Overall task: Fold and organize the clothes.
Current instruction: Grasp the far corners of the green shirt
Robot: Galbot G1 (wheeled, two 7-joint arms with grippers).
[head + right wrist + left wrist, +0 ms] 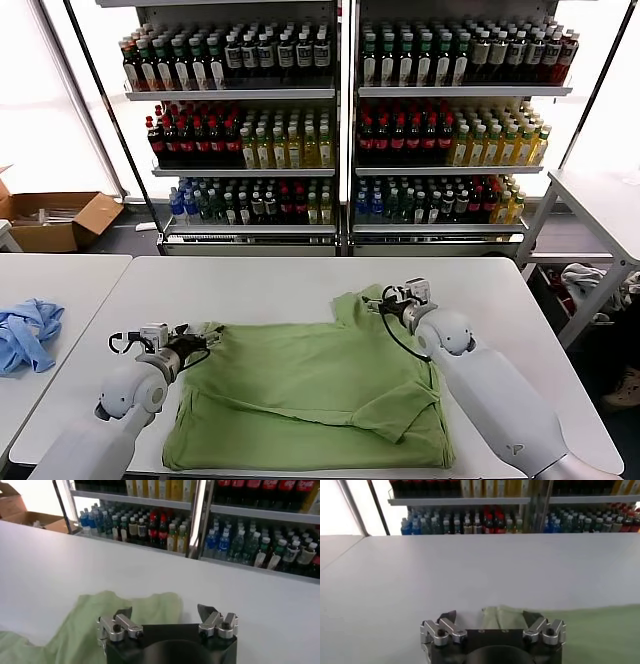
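Lying on white table [300, 275], green T-shirt [310, 385], left gripper [196, 338] and right gripper [390, 300] jaws open, empty

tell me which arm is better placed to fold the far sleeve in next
Right. The right gripper sits open at the far sleeve of the green T-shirt; the left gripper is open at the far left corner.

Bottle shelves [340, 120] behind white table [280, 275]
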